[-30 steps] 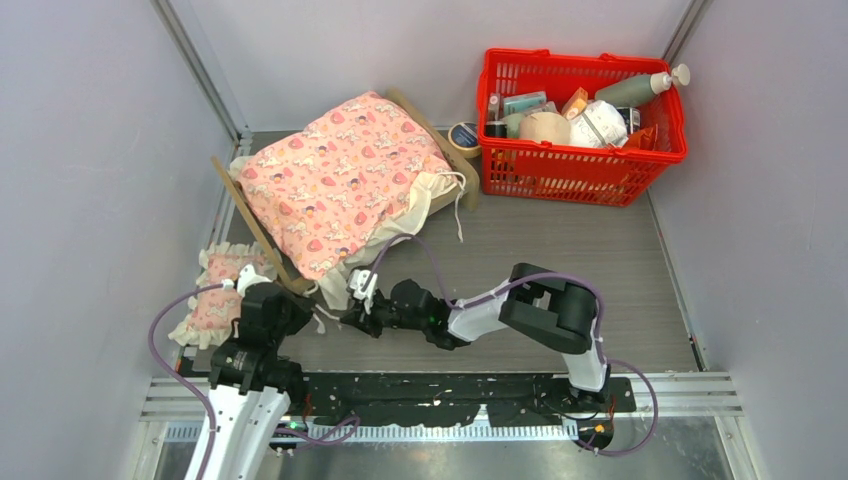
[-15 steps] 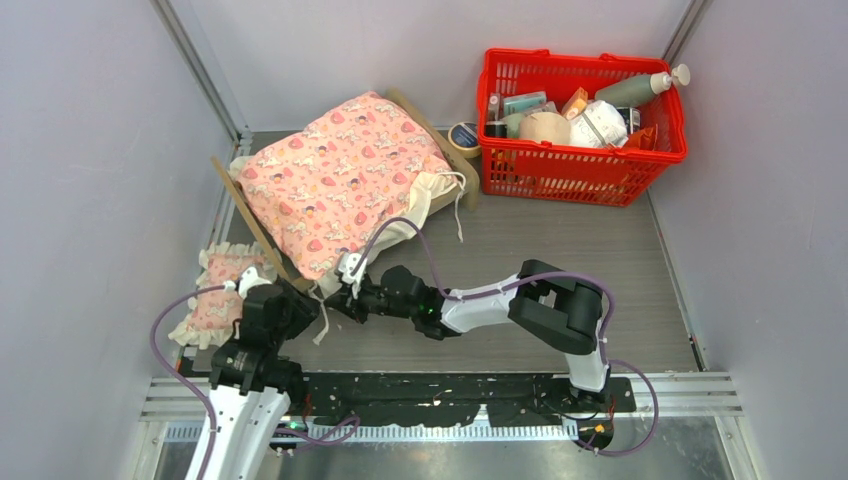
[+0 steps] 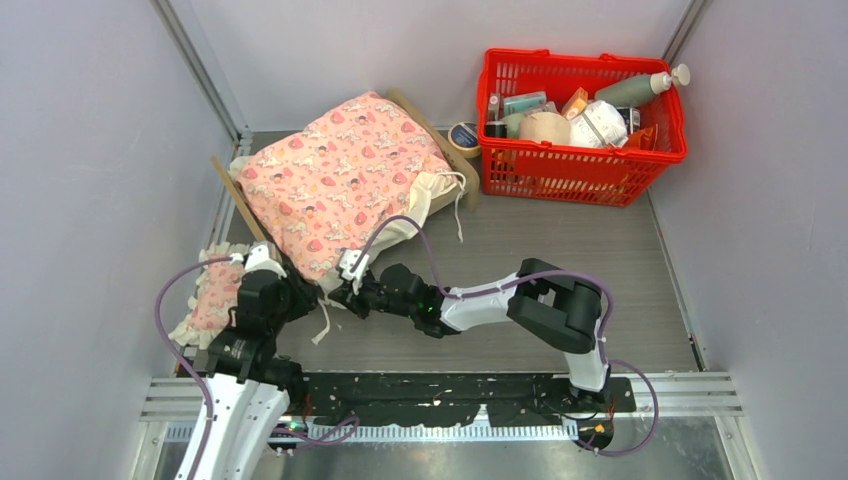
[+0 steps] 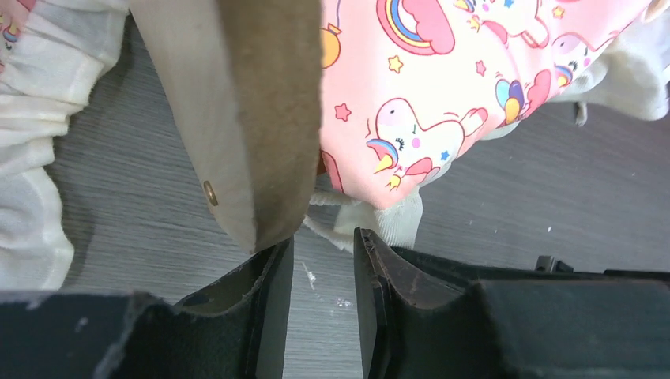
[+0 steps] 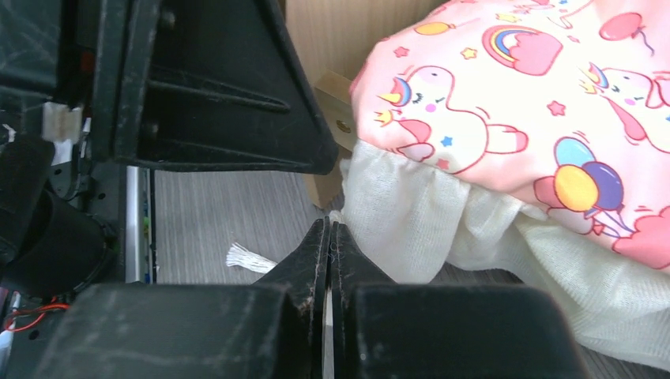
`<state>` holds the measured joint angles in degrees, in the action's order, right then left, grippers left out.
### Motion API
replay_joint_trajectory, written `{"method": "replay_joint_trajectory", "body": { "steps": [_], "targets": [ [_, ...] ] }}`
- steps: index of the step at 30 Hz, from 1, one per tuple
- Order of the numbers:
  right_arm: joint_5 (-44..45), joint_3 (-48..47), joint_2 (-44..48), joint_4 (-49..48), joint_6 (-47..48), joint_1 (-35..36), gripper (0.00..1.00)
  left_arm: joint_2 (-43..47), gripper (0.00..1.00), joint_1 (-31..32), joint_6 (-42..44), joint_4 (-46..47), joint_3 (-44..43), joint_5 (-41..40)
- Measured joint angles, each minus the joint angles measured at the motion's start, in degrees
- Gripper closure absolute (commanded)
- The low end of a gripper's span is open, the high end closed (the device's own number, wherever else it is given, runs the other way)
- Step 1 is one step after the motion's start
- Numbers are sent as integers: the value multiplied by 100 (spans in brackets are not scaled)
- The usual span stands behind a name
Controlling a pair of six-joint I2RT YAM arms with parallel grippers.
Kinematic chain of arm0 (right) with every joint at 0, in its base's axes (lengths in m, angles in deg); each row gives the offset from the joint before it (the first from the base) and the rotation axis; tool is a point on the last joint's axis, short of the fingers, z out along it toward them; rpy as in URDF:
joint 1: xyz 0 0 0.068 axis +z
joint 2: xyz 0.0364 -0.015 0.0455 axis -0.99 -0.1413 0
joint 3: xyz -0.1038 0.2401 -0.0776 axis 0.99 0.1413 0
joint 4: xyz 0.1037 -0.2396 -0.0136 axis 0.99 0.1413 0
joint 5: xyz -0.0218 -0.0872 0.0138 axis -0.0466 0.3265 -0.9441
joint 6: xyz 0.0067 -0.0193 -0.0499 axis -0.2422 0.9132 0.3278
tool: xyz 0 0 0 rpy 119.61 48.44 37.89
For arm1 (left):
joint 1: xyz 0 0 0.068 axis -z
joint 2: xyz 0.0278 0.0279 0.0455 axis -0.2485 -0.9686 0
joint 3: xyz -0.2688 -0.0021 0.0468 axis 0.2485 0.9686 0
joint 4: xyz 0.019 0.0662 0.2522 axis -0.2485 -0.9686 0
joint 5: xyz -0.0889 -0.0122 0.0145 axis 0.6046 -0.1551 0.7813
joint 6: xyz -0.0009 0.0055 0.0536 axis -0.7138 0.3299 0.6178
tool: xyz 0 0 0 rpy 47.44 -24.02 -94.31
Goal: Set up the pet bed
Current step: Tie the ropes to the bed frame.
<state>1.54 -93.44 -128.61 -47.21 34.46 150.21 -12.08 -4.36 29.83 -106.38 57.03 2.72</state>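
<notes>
**Bed's headboard end faces the arms, with the left gripper nearest to it**

The small light plywood pet bed lies at the far left of the grey table. Its long axis runs diagonally from the near-left headboard away toward the red plastic basket, under a pink cartoon-print blanket with a cream frill. The left gripper is partly open and holds nothing. The headboard's lower corner is just beyond its left finger, so that arm looks best placed to take the frame. The right gripper is closed at the frill's corner; whether it pinches cloth I cannot tell. A small pink frilled pillow lies left of the headboard.
</notes>
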Motion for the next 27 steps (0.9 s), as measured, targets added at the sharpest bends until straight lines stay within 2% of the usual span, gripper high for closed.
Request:
{"method": "replay_joint_trajectory", "body": {
  "steps": [8, 15, 27],
  "targets": [
    [219, -2, -140, -72, 2, -142, 95, -284, 63, 42, 450, 90, -11, 52],
    [201, -2, -149, -216, -2, -186, 95, -452, 62, 179, 590, 544, 173, -13],
    [105, 4, -160, -439, -68, -184, 95, -1110, 64, 717, 616, 848, 168, -796]
  ]
}}
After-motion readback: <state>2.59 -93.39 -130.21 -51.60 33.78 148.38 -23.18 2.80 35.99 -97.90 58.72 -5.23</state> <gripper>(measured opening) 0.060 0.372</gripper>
